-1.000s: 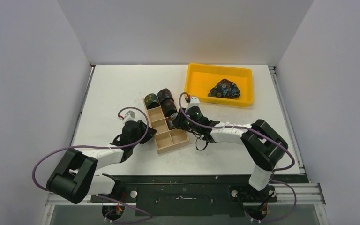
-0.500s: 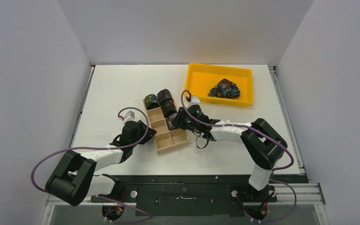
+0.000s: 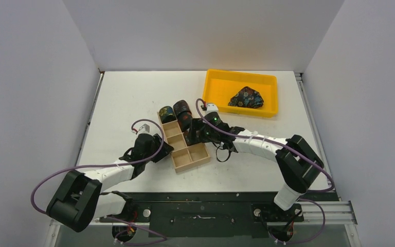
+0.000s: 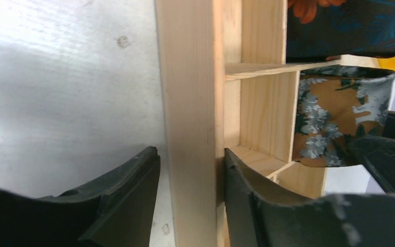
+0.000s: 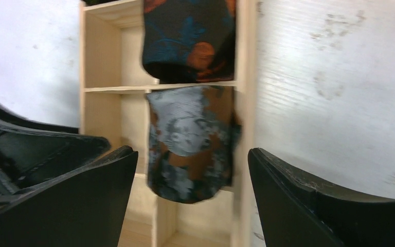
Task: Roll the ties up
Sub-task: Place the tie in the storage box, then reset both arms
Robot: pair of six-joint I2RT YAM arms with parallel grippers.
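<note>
Left fingers (image 4: 128, 200), two black ones, stand a little apart on either side of the left long wall of the one wooden box (image 4: 190, 77). A thin gap shows between the outer finger and the wood, but the inner one is right against it. One finger is outside the box over the white desk (image 4: 67, 92), and the other is inside a bare compartment.

The box lies at an angle between the two arms and has two columns of compartments. I count five ties in all, four of them rolled and standing in the box.

The first rolled tie (image 3: 165, 112) is dark and sits in the far compartment of the left column. The second, the floral tie (image 5: 185, 36), is dark with orange and blue flowers. It fills the second compartment of the right column, after another dark rolled tie in the far one, and rises above the walls. The third, the brown tie (image 5: 190, 144), has grey-blue flowers and stands in the next compartment of that column, nearer the arms.

Right fingers (image 5: 308, 206), also two, are spread wide and hold nothing. One hangs over the left column of the box and the other over the desk just outside the right wall. The brown tie sits between them, touched by neither.

Further right, well apart from the box, one yellow tray (image 3: 218, 92) sits at the far side of the desk. It holds the fifth tie, the loose tie (image 3: 246, 98), a dark, many-coloured, unrolled heap.
</note>
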